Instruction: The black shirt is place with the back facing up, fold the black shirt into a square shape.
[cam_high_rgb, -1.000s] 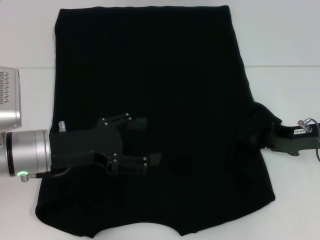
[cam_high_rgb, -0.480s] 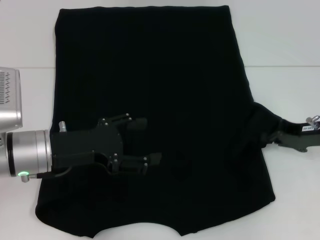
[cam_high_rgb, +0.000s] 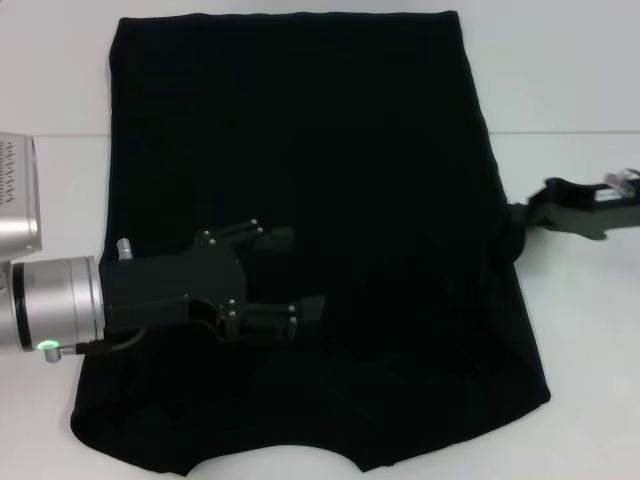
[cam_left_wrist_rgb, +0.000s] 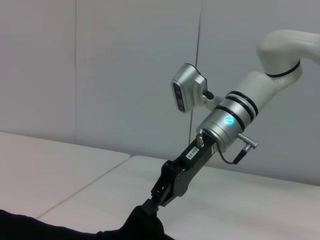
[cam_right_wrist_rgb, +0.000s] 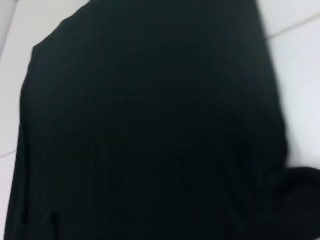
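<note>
The black shirt (cam_high_rgb: 350, 150) lies spread flat on the white table (cam_high_rgb: 580, 80), plain side up, with no print showing. My left gripper (cam_high_rgb: 293, 275) is open, well above the shirt's near left part, holding nothing. My right gripper (cam_high_rgb: 520, 216) is at the shirt's right edge, shut on a bunch of the fabric. In the left wrist view the right gripper (cam_left_wrist_rgb: 152, 202) pinches a raised peak of the shirt (cam_left_wrist_rgb: 142, 225). The right wrist view is filled by the shirt (cam_right_wrist_rgb: 150, 125).
Bare white table shows to the right of the shirt (cam_high_rgb: 590, 350) and to its far left (cam_high_rgb: 50, 70). The left arm's silver wrist (cam_high_rgb: 50, 305) lies over the table's left side. A seam (cam_high_rgb: 570, 134) crosses the table.
My right gripper has moved away from me and outward with the shirt's right edge fabric, and the bulge there has shrunk. My left gripper has barely shifted.
</note>
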